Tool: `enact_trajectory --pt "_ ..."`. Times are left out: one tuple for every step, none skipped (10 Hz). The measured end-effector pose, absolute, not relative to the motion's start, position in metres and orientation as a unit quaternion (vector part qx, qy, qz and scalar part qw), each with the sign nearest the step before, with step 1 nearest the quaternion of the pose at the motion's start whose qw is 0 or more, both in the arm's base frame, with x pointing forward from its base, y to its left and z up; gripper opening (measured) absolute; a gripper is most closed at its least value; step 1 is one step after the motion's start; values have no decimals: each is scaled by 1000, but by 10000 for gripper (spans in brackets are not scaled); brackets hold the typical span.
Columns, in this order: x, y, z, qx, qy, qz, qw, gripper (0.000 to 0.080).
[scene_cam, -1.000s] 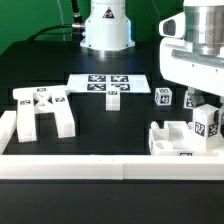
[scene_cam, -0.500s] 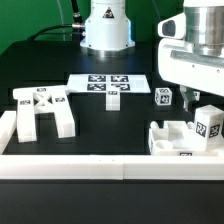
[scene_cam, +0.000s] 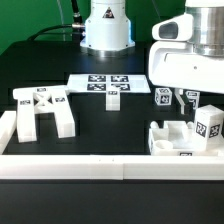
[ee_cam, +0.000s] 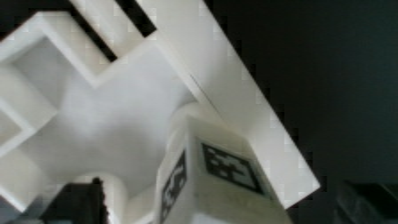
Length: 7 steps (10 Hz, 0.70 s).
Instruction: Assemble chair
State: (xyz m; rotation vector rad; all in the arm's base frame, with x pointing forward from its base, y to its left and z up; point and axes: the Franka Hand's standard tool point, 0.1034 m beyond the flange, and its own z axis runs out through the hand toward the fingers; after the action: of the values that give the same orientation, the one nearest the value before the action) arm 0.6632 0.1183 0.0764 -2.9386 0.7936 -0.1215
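At the exterior view's left, one cross-braced frame (scene_cam: 40, 114) lay flat on the black table (scene_cam: 110, 135). Its long axis ran from the back toward the white rail (scene_cam: 100, 166), and its two prongs pointed at that rail. Its tags faced up at the far end.

Near the middle lay the marker board (scene_cam: 92, 80). One short leg (scene_cam: 113, 100) rested at its front edge, its tag facing up; its long axis could not be told at this size.

Further right stood two small tagged cubes (scene_cam: 163, 97), one just beside the gripper (scene_cam: 186, 99) on the exterior view's left and the other behind its finger.

The gripper hung above the post at the seat block's right end, with its fingers spread apart and nothing clamped between them. The wrist view showed the dark fingers (ee_cam: 75, 202) standing wide on either side of white plastic below.

The one seat block sat at the exterior view's right, close to the rail, with its open recesses facing up. One tagged post (scene_cam: 207, 124) stood upright at its right end, long axis vertical, with a tag facing the camera. The post stood between the open fingers and was not touching them. The same post (ee_cam: 217, 172) showed its tag in the wrist view, against the seat block's walls (ee_cam: 89, 110).
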Motion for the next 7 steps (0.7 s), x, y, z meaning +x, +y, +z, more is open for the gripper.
enact_trajectory --pt "663 118 76 -973 223 -41 46 649" --pt "663 116 76 -983 173 -43 43 649" --pt "663 114 75 -991 118 -45 41 649" --pt "663 113 75 -994 92 -46 39 649" --pt "663 113 75 -998 37 -48 33 649" --pt "663 114 76 -998 -24 -48 21 649" --pt "664 114 76 -997 -58 -49 16 649"
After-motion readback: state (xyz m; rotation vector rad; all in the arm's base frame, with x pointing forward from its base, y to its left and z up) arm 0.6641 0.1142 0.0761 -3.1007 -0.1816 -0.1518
